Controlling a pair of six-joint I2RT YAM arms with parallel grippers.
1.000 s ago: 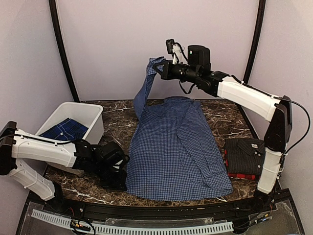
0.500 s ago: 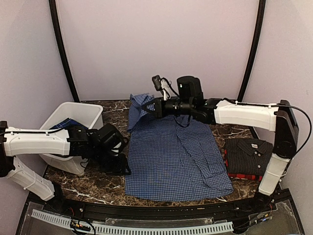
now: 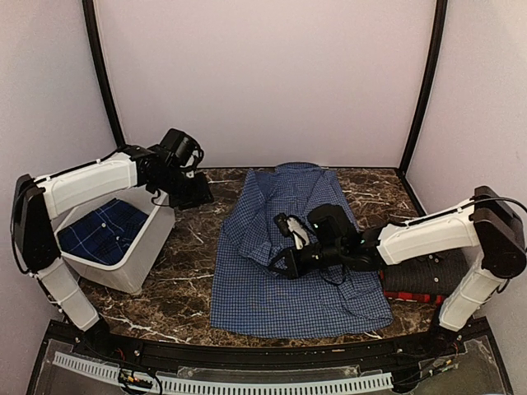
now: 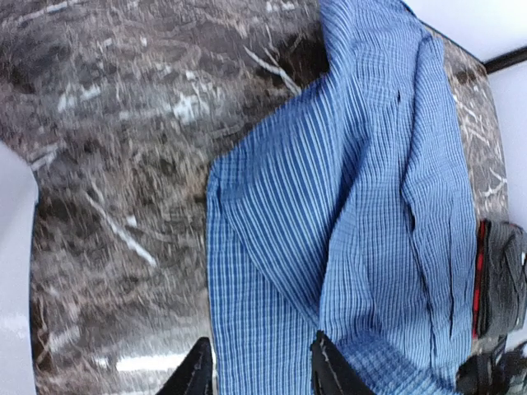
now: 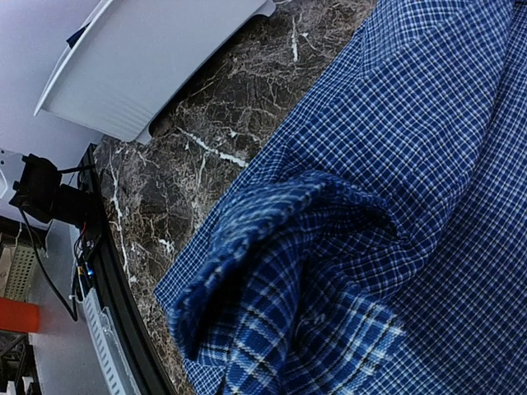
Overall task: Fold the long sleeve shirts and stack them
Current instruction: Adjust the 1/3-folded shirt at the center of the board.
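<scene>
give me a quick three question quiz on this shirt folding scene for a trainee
1. True or false: the white bin is empty.
2. Which gripper holds the blue check shirt? A left, B right, C both.
3. Fill in: the black shirt lies on a ___ plaid shirt.
Key: 1 false, blue cloth lies inside. 2 B, the right gripper. 3 red plaid shirt.

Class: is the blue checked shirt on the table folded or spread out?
Mostly spread: the blue checked shirt lies flat on the table, with one sleeve bunched over its middle in the right pincer.
</scene>
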